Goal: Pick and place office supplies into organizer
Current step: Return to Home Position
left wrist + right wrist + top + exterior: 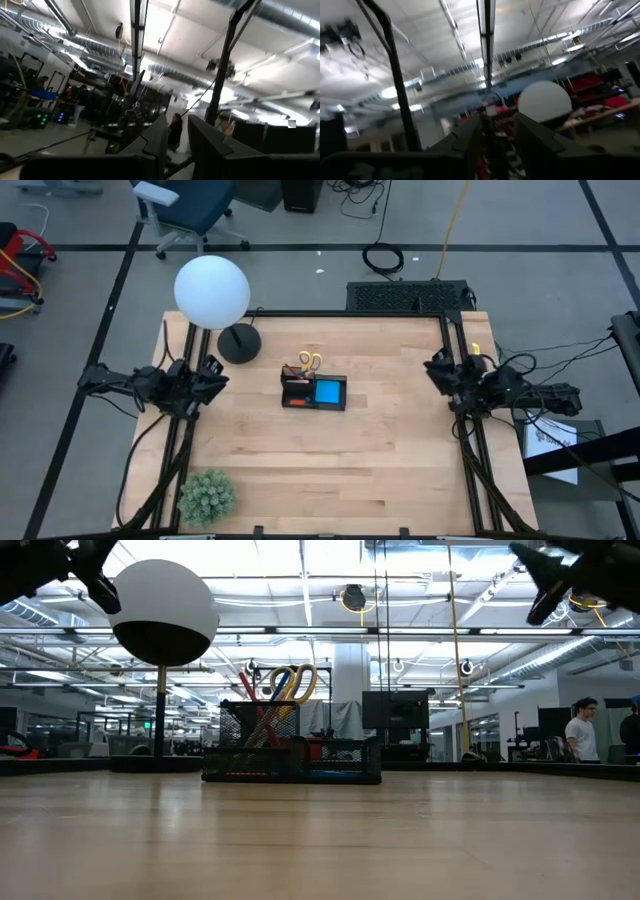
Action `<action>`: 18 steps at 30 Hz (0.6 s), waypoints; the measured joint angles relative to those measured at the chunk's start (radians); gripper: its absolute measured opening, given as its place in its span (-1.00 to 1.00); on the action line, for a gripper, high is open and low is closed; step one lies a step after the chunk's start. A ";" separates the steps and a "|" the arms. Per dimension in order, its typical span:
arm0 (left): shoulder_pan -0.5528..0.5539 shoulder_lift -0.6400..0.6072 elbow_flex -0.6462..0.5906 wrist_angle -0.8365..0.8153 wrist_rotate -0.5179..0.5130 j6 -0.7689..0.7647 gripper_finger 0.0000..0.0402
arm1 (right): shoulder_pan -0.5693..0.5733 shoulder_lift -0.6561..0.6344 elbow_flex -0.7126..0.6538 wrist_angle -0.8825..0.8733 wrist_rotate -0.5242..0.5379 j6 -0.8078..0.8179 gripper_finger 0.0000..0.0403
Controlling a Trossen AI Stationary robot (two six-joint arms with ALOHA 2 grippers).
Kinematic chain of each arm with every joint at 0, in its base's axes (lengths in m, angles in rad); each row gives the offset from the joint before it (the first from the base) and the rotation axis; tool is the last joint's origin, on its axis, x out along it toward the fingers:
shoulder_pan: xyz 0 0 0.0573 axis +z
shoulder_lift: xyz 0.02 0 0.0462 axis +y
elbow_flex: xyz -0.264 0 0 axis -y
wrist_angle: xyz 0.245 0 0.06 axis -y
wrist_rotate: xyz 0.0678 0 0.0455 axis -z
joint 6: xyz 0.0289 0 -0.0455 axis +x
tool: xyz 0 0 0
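Note:
The black mesh organizer (314, 392) stands at the table's middle. Yellow-handled scissors (290, 685) and thin pens (258, 705) stick up out of its tall compartment, and the blue note pad (327, 391) lies in its low one. My left gripper (215, 373) is drawn back at the table's left edge, raised and tilted upward. My right gripper (437, 368) is drawn back at the right edge in the same way. In the wrist views each gripper (177, 131) (498, 127) shows a narrow gap between its fingers, with nothing in it. Both are far from the organizer.
A white globe lamp (211, 290) on a round black base (239, 343) stands at the far left. A green spiky plant (206, 495) sits at the near left corner. Bare wood lies all round the organizer. A person (580, 730) stands in the room beyond.

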 joint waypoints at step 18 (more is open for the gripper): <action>0.000 0.000 0.000 -0.372 0.000 0.131 -0.60 | 0.000 0.000 0.000 -0.486 0.000 -0.193 -0.44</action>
